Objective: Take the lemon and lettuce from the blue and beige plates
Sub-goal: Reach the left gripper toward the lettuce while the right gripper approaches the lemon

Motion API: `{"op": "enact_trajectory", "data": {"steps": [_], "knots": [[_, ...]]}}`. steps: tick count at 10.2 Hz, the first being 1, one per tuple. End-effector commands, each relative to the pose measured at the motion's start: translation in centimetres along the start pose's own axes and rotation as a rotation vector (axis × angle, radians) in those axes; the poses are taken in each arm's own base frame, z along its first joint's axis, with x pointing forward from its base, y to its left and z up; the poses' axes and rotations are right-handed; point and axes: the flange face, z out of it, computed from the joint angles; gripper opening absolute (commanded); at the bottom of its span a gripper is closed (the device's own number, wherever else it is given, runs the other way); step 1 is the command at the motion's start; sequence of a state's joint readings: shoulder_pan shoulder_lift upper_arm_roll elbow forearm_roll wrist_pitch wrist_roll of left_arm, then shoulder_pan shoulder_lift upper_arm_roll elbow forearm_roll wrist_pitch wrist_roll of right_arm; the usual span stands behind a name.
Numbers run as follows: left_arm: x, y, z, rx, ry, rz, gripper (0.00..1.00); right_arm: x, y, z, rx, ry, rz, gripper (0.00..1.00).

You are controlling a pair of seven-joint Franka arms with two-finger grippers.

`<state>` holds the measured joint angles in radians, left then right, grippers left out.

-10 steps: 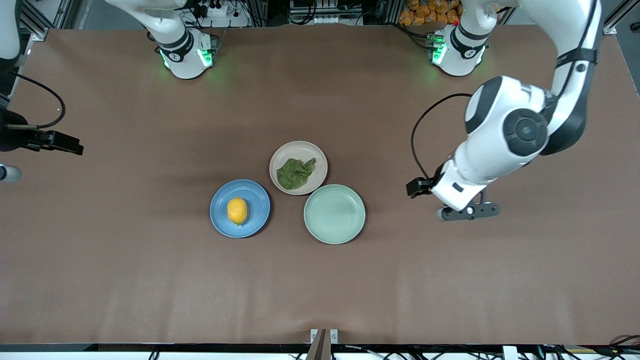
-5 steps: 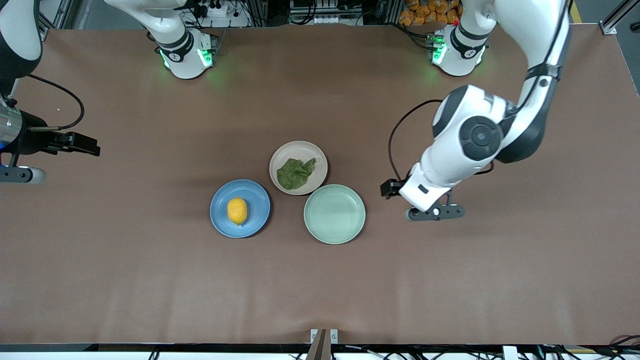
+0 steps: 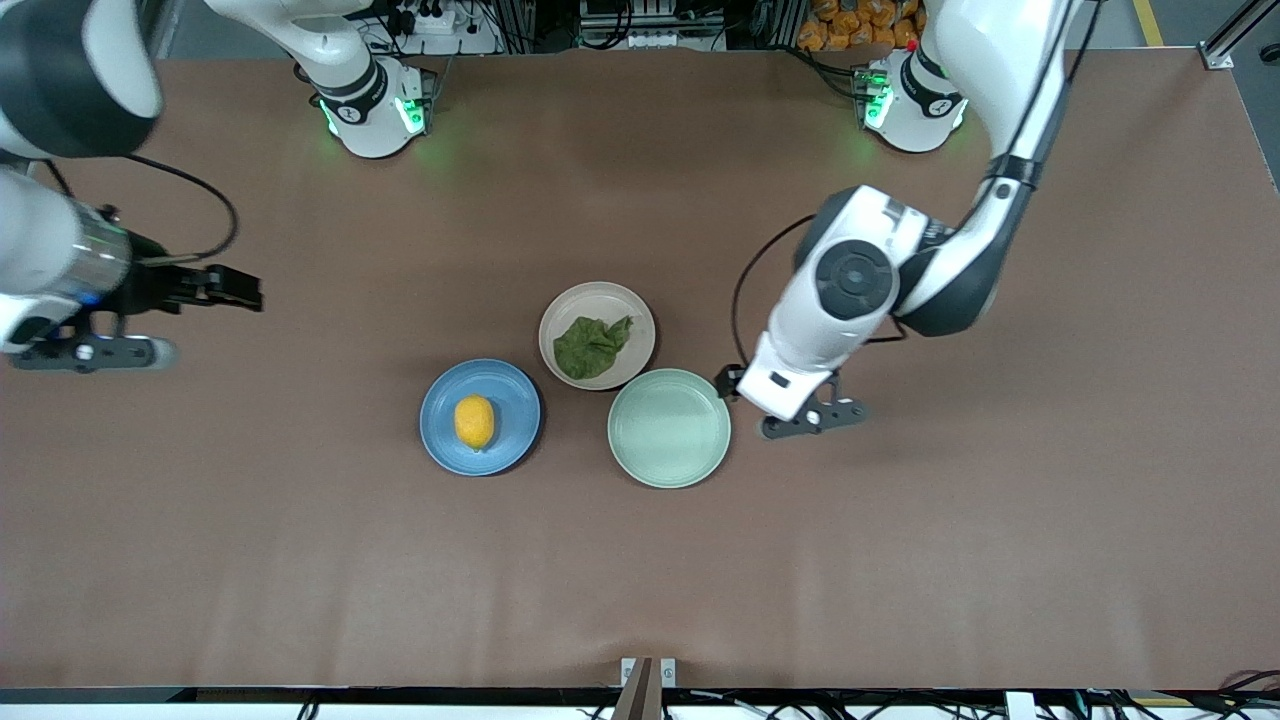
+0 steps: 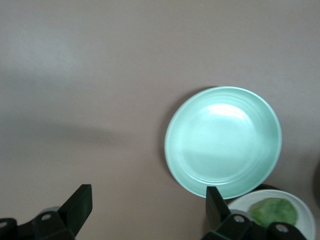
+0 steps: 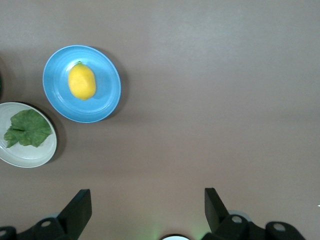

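Both claws stand wide and hold nothing. The left claw (image 3: 812, 417) hangs over the surface (image 3: 900, 560) just beside the green plate (image 3: 669, 428); the right claw (image 3: 90, 352) is well apart from it. The lemon (image 3: 474, 421) lies on the blue plate (image 3: 450, 450), the lettuce (image 3: 592, 345) on the beige plate (image 3: 600, 296). The left wrist view misses the lemon; the right wrist view shows both.
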<state>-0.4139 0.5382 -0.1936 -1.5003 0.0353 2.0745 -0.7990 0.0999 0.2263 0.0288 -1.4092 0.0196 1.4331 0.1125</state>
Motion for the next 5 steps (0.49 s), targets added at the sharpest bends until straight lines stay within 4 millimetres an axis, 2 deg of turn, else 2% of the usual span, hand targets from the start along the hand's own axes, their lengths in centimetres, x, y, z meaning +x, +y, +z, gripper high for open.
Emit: {"op": "enact_trajectory", "data": {"steps": [1,2,4,5], "knots": [[-2.1,3.7,1.8,-0.016,0.047,-0.026,1.00,1.4,-1.2,1.4,0.069,-0.004,0.014,1.00],[-3.2,4.7,2.9,-0.018,0.041,-0.009,1.00,2.2,-1.6,2.7,0.094,0.006,0.015,1.00],[-6.9,8.1,5.5,-0.029,0.035,0.035,1.00,2.8,-4.3,6.1,0.101,0.011,-0.016,1.00],[-7.9,9.2,6.8,-0.046,0.043,0.028,1.00,2.8,-4.9,6.3,0.100,0.017,-0.024,1.00]]}}
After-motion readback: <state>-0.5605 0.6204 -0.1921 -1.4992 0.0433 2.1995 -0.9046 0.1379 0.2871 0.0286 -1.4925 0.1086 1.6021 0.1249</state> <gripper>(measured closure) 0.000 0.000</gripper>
